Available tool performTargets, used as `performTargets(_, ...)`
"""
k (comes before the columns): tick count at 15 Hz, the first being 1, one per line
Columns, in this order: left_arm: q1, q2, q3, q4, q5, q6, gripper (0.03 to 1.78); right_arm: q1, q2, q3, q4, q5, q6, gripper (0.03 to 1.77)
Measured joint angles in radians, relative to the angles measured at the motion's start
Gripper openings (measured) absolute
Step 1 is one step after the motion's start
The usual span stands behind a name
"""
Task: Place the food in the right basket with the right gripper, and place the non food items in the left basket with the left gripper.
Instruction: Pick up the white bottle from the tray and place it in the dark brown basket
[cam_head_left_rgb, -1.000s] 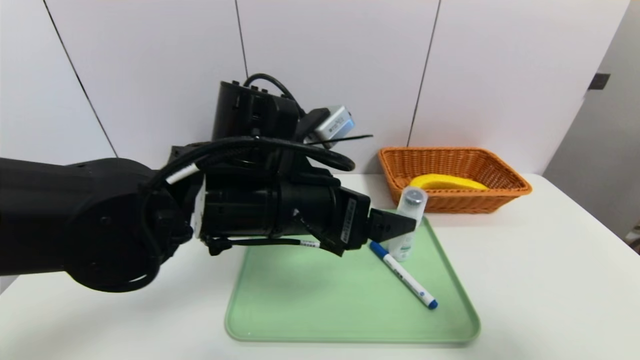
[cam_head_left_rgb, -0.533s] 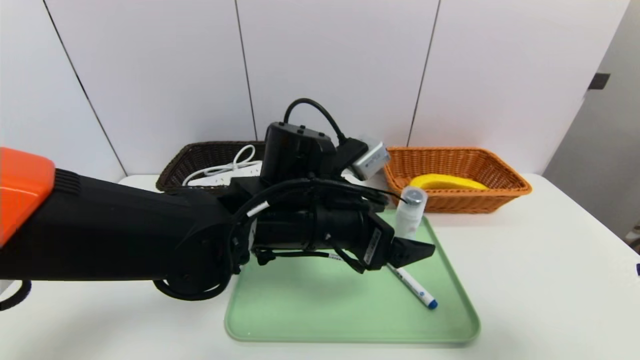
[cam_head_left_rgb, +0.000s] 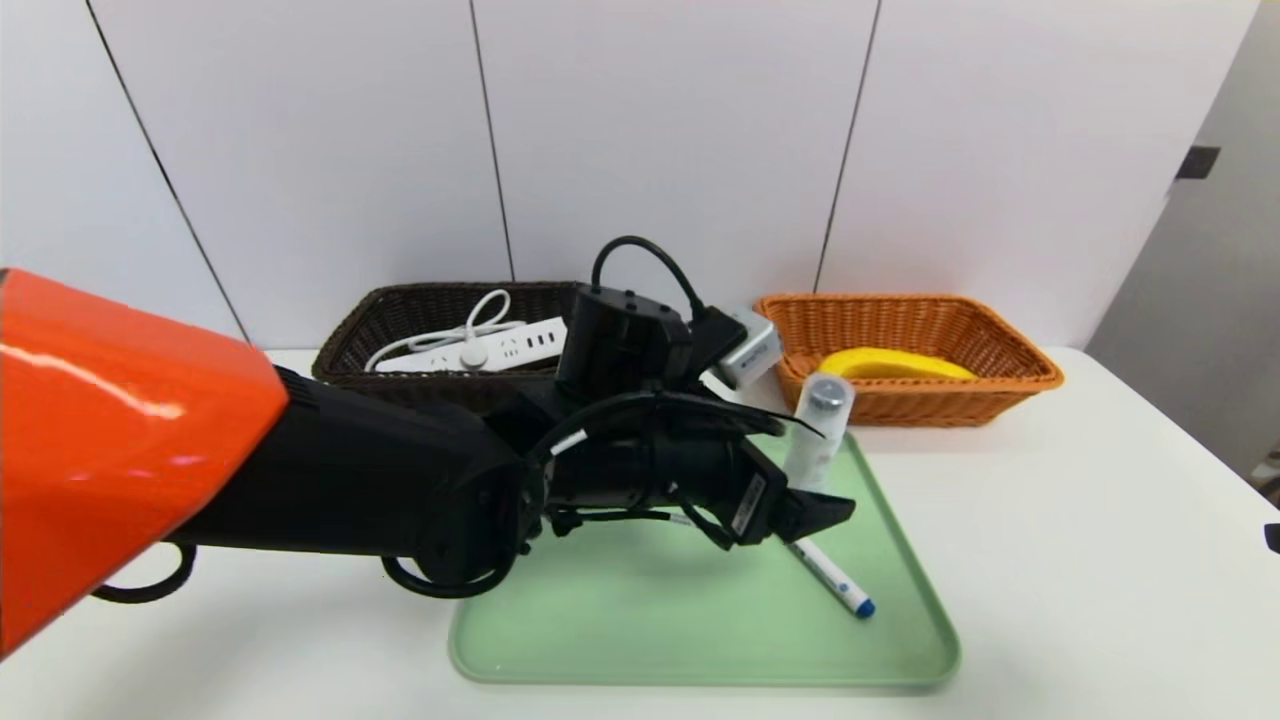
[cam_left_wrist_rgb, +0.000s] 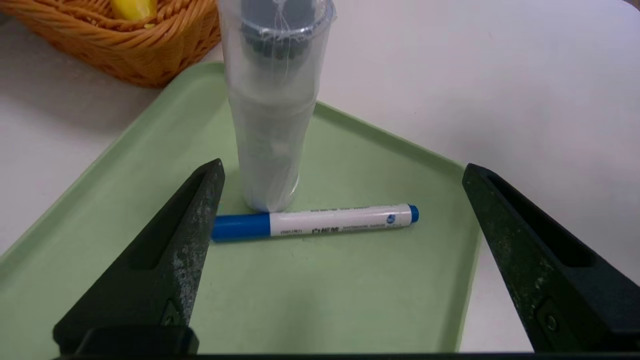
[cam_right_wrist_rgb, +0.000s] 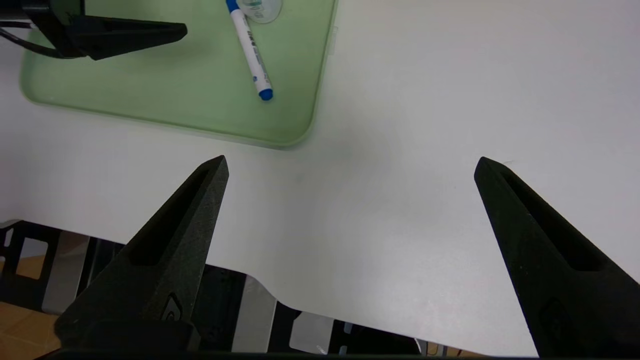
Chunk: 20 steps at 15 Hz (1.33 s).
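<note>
Left gripper (cam_head_left_rgb: 825, 510) hovers wide open over the green tray (cam_head_left_rgb: 620, 640).
Marker pen (cam_head_left_rgb: 828, 577) and bottle (cam_head_left_rgb: 815, 430) near the tray's right edge; right gripper (cam_right_wrist_rgb: 350, 170) open too.

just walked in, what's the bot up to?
It is sorting items from a green tray into two baskets. The banana is already in the orange basket, and the power strip lies in the dark brown basket. The left gripper, jaws open, hovers low over the tray, facing the upright small bottle and the blue-capped marker pen lying at its base. The right gripper is open and idle above the table's near edge.
</note>
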<state>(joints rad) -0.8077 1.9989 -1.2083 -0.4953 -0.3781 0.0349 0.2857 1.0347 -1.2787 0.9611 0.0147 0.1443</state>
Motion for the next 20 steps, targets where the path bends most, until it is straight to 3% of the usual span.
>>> performTargets(3, 0.009, 0.056, -0.016, -0.087, -0.001, 0.003, 1.69, 0.005, 0.008, -0.008, 0.000, 0.000, -0.001, 1.69)
performTargets(18, 0.012, 0.216, -0.167, -0.107, 0.001, -0.007, 1.69, 0.007, 0.032, -0.010, -0.001, 0.000, -0.014, 1.69)
performTargets(20, 0.011, 0.228, -0.188, -0.100, 0.001, -0.017, 1.36, 0.006, 0.034, -0.010, -0.001, -0.001, -0.014, 1.69)
